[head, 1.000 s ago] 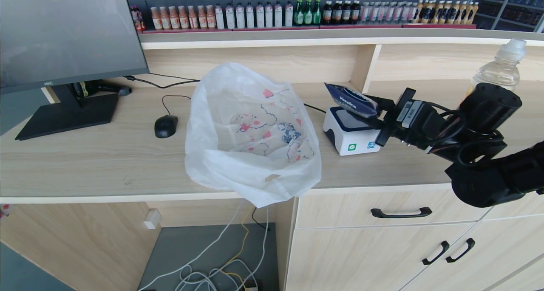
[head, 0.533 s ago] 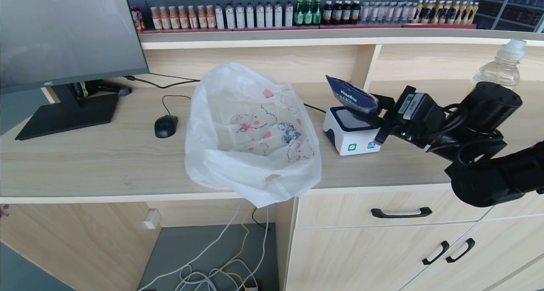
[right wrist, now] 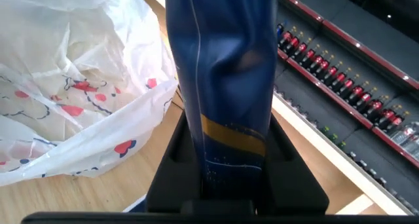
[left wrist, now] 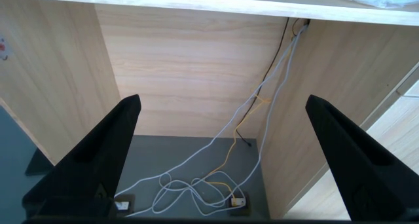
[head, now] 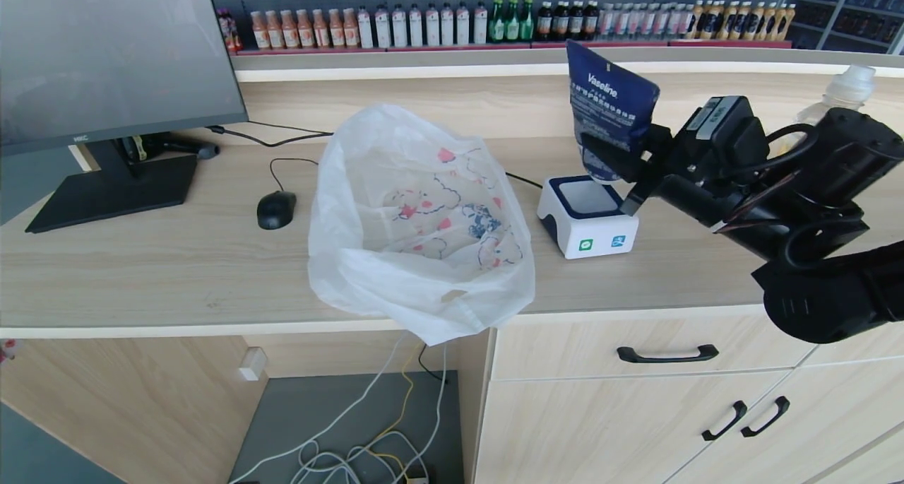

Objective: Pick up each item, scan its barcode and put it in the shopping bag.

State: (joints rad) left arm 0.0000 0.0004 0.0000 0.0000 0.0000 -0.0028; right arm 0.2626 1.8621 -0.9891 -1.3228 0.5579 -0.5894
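Note:
My right gripper (head: 611, 160) is shut on a dark blue pouch (head: 610, 111), holding it upright above the white barcode scanner (head: 587, 217) on the counter. In the right wrist view the pouch (right wrist: 222, 80) stands between the black fingers (right wrist: 178, 140), with the bag to one side. The white shopping bag (head: 420, 222) with red and blue prints lies open on the counter, left of the scanner. My left gripper (left wrist: 222, 158) is held open in front of the counter, facing the cable space, with nothing between its fingers.
A monitor (head: 106, 53) and a black mouse (head: 275, 209) sit at the counter's left. A clear bottle (head: 840, 99) stands behind my right arm. Drink bottles (head: 494, 21) line the back shelf. Drawers (head: 664, 353) and loose cables (head: 367, 449) lie below the counter.
My right gripper has risen and tipped the pouch from lying nearly flat over the scanner to standing upright, higher above it. The bag and scanner have not moved.

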